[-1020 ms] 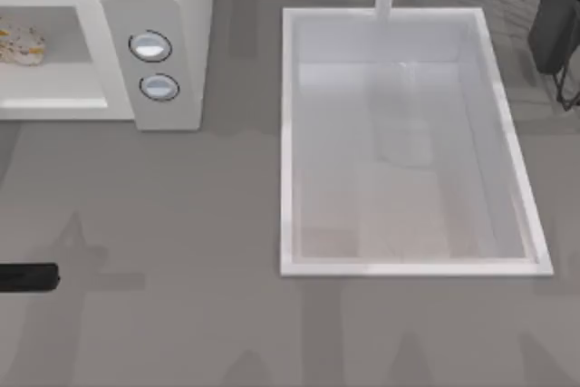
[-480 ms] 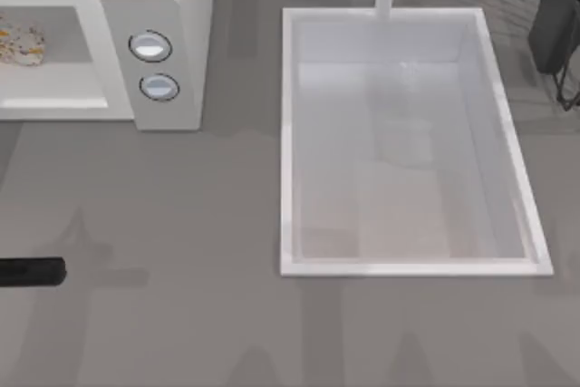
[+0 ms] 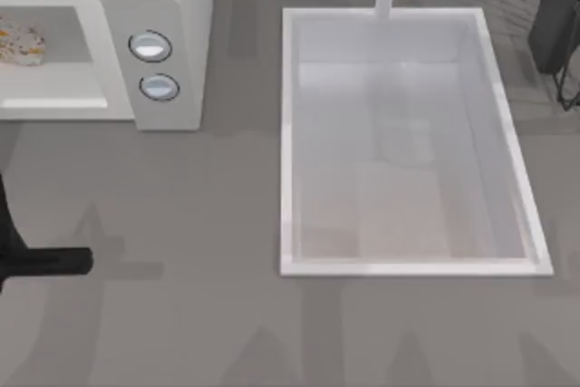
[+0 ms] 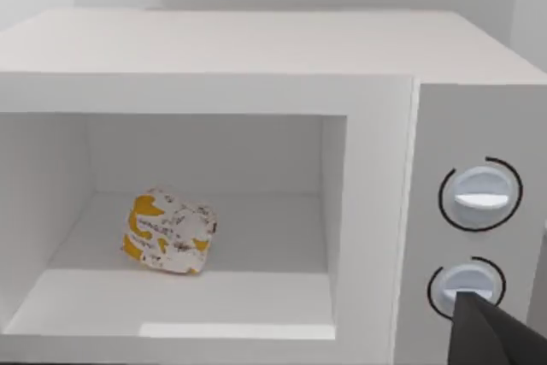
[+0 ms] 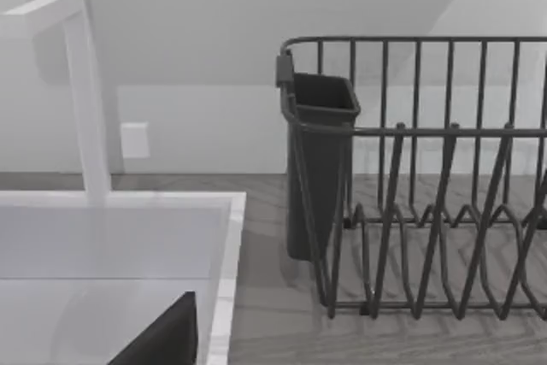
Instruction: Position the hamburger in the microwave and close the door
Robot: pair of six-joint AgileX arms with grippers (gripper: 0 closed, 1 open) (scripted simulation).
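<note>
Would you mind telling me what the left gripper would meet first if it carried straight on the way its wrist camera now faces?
Probably the open microwave: the left wrist view faces its cavity, where the hamburger sits. Depth is unclear, so whether it meets the front frame or enters is uncertain.

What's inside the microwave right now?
The hamburger sits alone on the floor of the microwave cavity, toward its left side. From the top view the cavity's far left is cut off, so that part stays unseen.
</note>
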